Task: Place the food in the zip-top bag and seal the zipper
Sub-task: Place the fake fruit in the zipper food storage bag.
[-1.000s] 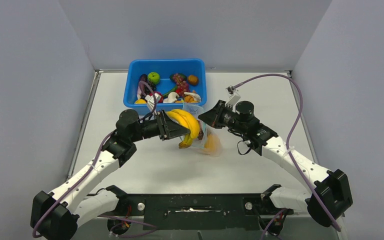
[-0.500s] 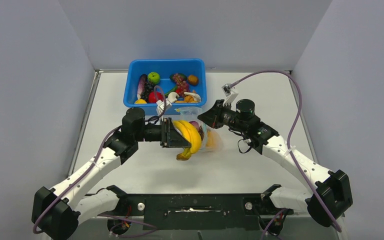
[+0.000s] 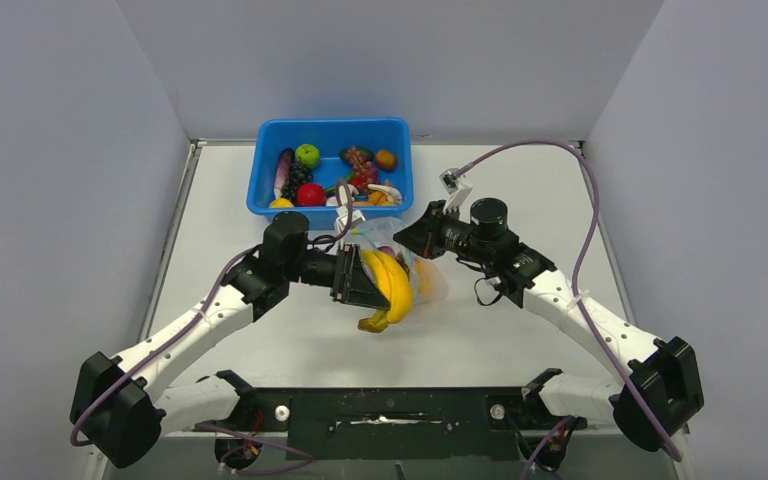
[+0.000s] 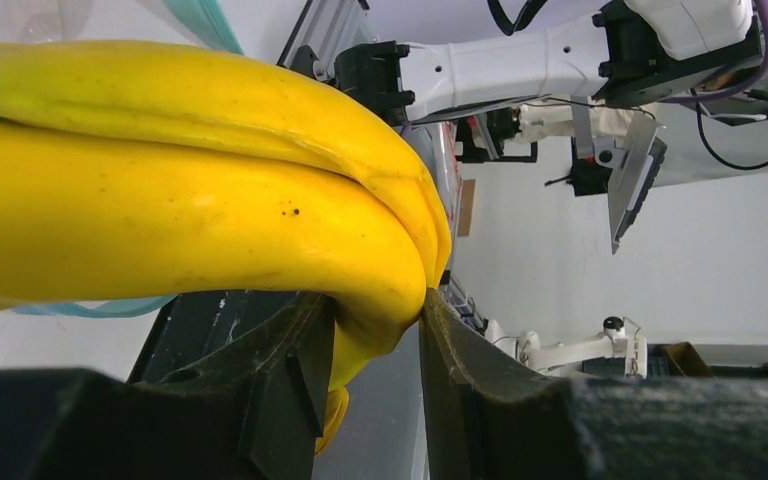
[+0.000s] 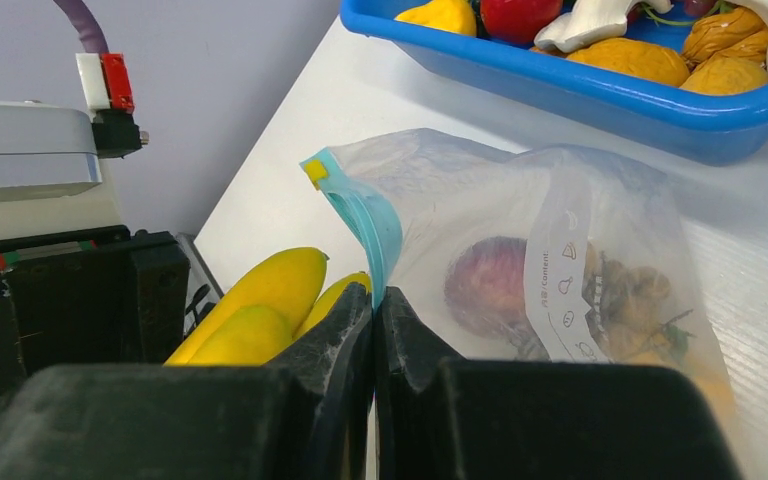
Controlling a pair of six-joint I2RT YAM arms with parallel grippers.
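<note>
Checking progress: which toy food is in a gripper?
The yellow banana bunch, pinched by the left gripper; the rest lie in the blue plastic tub or clear bag.

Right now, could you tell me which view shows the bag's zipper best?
The right wrist view: the teal zipper runs clearly mid-frame, pinched by the right gripper. Left wrist shows only teal slivers behind the bananas; top external barely resolves it.

Soft, even light fills the top view, sharp throughout, with only faint shadows on the white table (image 3: 290, 345) — whereas both wrist views fall dark and blurred along the lower edge, and the close-up banana bunch (image 4: 160, 220) in the left one shows a mild glossy sheen.
</note>
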